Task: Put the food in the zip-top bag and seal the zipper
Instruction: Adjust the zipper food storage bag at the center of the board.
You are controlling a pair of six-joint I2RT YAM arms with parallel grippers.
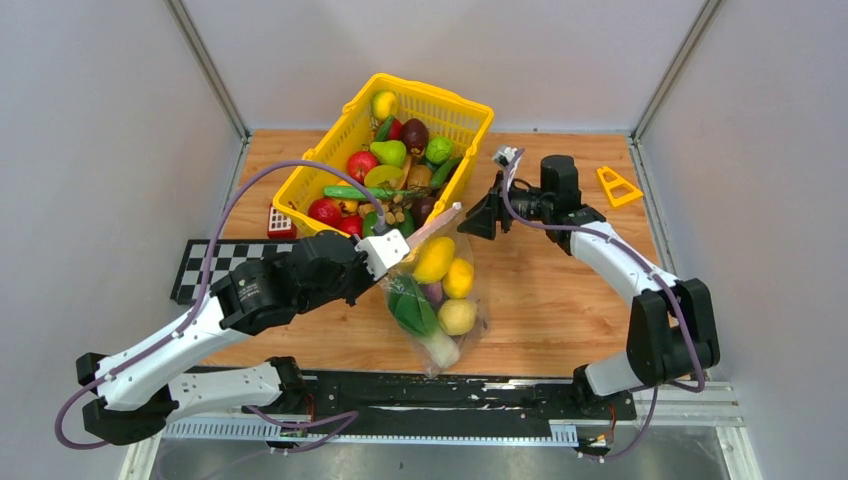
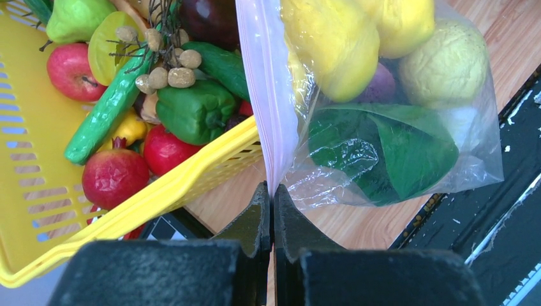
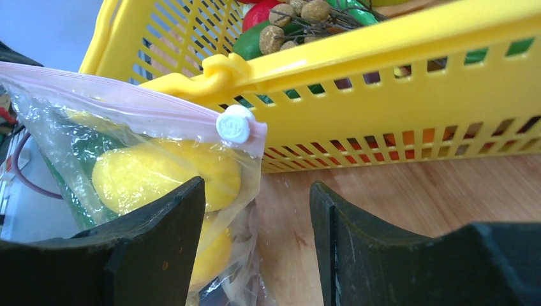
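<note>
Centre-left in the top view, the left fingers [image 2: 252,223] were clenched on the pale pink zipper [image 2: 265,95] of the clear, crinkly zip-top bag [image 1: 437,300], which lay mid-frame on the wooden surface [image 1: 560,300] with yellow, green and purple food [image 1: 434,260] inside. Rightward, the right fingers [image 3: 163,236] stood released near its white slider [image 3: 235,124], its marking unreadable.

Right tool [image 3: 256,191] agape, zip-top bag [image 3: 64,159] of yellow fruit [image 3: 147,175], white slider [image 3: 234,125] on zipper [image 3: 127,102], yellow basket [image 3: 415,83] behind

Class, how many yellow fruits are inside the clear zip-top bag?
3: a long fruit nearest the zipper, a rounder fruit beside it, a paler fruit farthest from the zipper. Others may be hidden.
</note>
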